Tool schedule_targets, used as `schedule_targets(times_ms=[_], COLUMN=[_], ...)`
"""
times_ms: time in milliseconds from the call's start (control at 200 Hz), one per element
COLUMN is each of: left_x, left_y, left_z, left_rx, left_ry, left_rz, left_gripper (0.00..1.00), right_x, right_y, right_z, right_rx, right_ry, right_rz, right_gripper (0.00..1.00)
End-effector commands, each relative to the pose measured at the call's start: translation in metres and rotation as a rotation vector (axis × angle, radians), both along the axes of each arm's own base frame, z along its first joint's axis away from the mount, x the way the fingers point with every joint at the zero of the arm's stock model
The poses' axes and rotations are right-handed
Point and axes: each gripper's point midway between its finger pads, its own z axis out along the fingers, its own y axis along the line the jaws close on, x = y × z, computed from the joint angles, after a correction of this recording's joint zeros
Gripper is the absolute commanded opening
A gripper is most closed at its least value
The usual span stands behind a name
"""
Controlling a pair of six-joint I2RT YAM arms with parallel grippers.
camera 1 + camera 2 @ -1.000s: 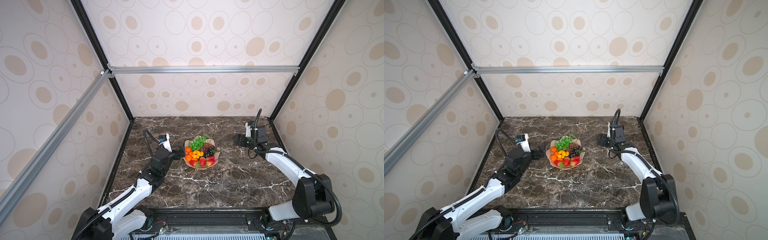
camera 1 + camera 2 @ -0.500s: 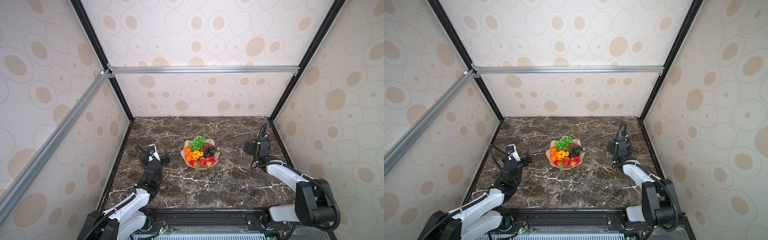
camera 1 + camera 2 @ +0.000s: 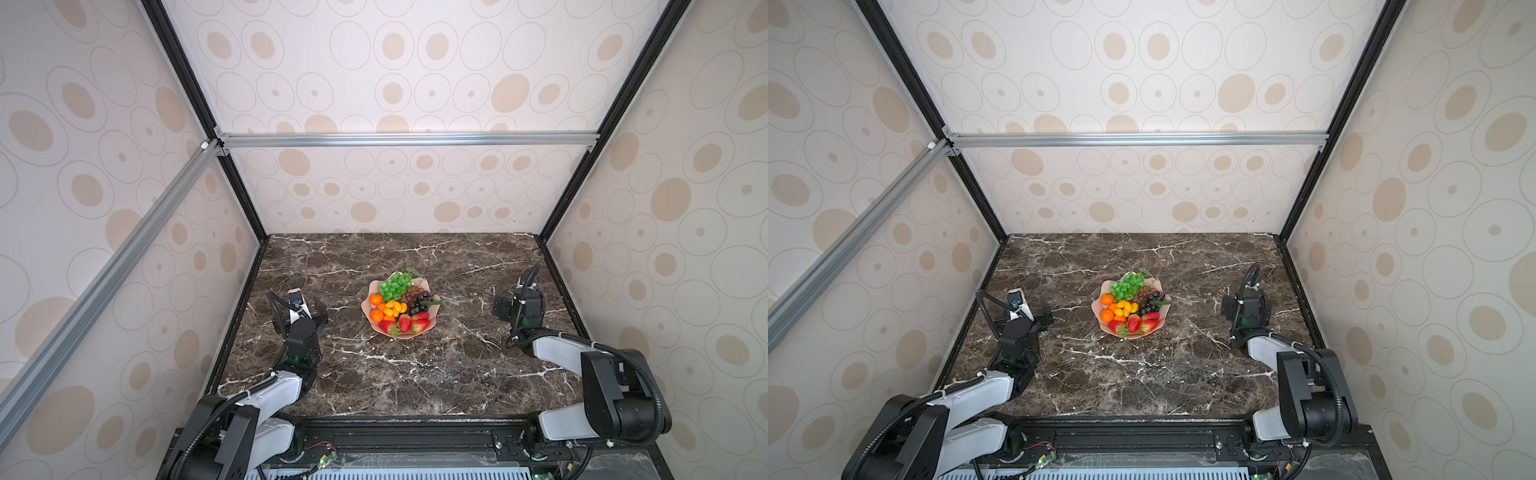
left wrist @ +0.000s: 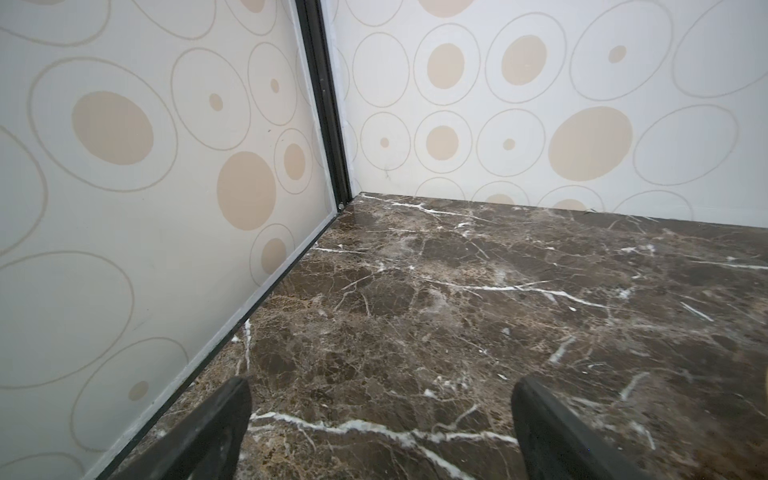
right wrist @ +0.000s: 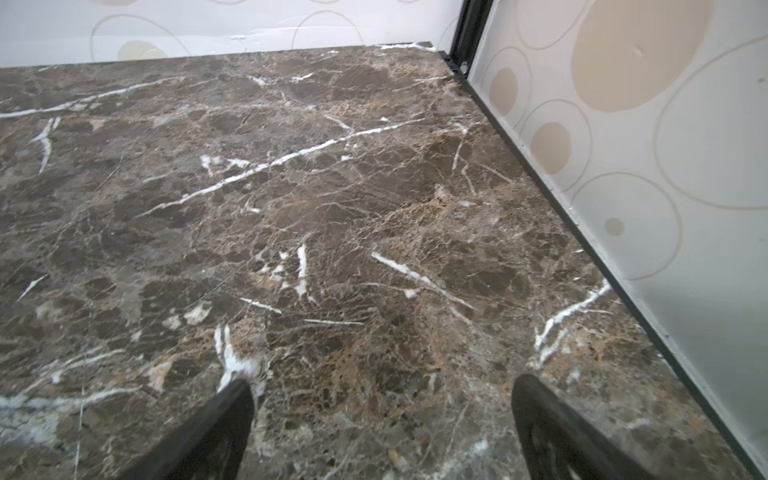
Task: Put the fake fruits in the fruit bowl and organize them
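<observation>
In both top views the pale pink fruit bowl (image 3: pixel 368 306) (image 3: pixel 1097 311) sits mid-table and holds the fake fruits: green grapes (image 3: pixel 394 284), dark grapes (image 3: pixel 417 301), tangerines (image 3: pixel 376 299), kumquats (image 3: pixel 395 308) and strawberries (image 3: pixel 405 323). My left gripper (image 3: pixel 300 312) (image 3: pixel 1027 316) hovers well left of the bowl, open and empty. My right gripper (image 3: pixel 520 302) (image 3: pixel 1246 306) stays far right of it, also open and empty. Each wrist view shows only bare marble between wide-apart fingers: left gripper (image 4: pixel 382 399), right gripper (image 5: pixel 382 399). The bowl is out of both wrist views.
Patterned enclosure walls close the dark marble table (image 3: pixel 415 374) on three sides. The left wall (image 4: pixel 124 249) runs close beside the left gripper, and the right wall (image 5: pixel 665 208) close beside the right gripper. Black frame posts stand in the back corners.
Both arms have drawn back from the bowl: the left gripper to the left, the right gripper to the right and nearer the front. The fruits have not moved.
</observation>
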Motion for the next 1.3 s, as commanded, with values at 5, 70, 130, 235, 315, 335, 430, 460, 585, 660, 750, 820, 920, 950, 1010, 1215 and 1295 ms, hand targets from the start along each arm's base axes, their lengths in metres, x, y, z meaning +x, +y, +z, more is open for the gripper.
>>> schedule_targets(times_ms=[5, 70, 130, 235, 315, 335, 430, 460, 585, 660, 750, 820, 920, 950, 1010, 1215, 1295], left_x=[0.002, 0.001, 0.005, 0.009, 0.011, 0.012, 0.014, 0.015, 0.021, 0.030, 0.035, 0.035, 0.034, 0.035, 0.034, 0.035, 0.040], left_y=[0.004, 0.007, 0.004, 0.009, 0.008, 0.008, 0.013, 0.014, 0.015, 0.014, 0.012, 0.011, 0.011, 0.012, 0.011, 0.011, 0.010], left_z=[-0.002, 0.000, 0.001, 0.001, 0.003, 0.004, 0.000, -0.003, -0.015, -0.019, -0.023, -0.023, -0.022, -0.022, -0.022, -0.022, -0.025], left_rx=[-0.019, -0.027, -0.025, -0.018, 0.007, 0.012, 0.004, -0.003, -0.022, -0.027, -0.022, -0.016, -0.014, -0.014, -0.011, -0.011, -0.007], left_ry=[-0.058, -0.107, -0.111, -0.105, -0.115, -0.121, -0.137, -0.141, -0.142, -0.102, -0.074, -0.075, -0.078, -0.078, -0.078, -0.076, -0.059], left_rz=[-0.030, -0.047, -0.077, -0.061, -0.078, -0.079, -0.092, -0.102, -0.132, -0.141, -0.146, -0.145, -0.143, -0.142, -0.141, -0.140, -0.147], left_gripper=[0.98, 0.98, 0.98, 0.98, 0.98, 0.98, 0.98, 0.98, 0.98, 0.98, 0.98, 0.98, 0.98, 0.98, 0.98, 0.98, 0.98], right_x=[0.016, 0.017, 0.017, 0.013, 0.009, 0.008, 0.009, 0.008, 0.008, 0.008, 0.010, 0.011, 0.011, 0.011, 0.010, 0.010, 0.011], right_y=[0.013, 0.016, 0.021, 0.022, 0.022, 0.022, 0.022, 0.023, 0.023, 0.023, 0.026, 0.027, 0.028, 0.028, 0.028, 0.028, 0.028], right_z=[0.008, 0.001, 0.000, 0.000, -0.004, -0.005, -0.004, -0.005, -0.005, -0.006, -0.006, -0.006, -0.006, -0.006, -0.006, -0.006, -0.006], right_rx=[-0.001, 0.007, 0.013, 0.032, 0.031, 0.028, 0.026, 0.028, 0.026, 0.027, 0.020, 0.012, 0.012, 0.011, 0.012, 0.012, 0.012], right_ry=[-0.074, -0.079, -0.094, -0.115, -0.141, -0.151, -0.170, -0.157, -0.155, -0.140, -0.139, -0.130, -0.129, -0.131, -0.130, -0.130, -0.130], right_rz=[0.110, 0.126, 0.160, 0.176, 0.178, 0.179, 0.181, 0.183, 0.185, 0.188, 0.204, 0.207, 0.209, 0.210, 0.209, 0.210, 0.208], right_gripper=[1.00, 1.00, 1.00, 1.00, 1.00, 1.00, 1.00, 1.00, 1.00, 1.00, 1.00, 1.00, 1.00, 1.00, 1.00, 1.00, 1.00])
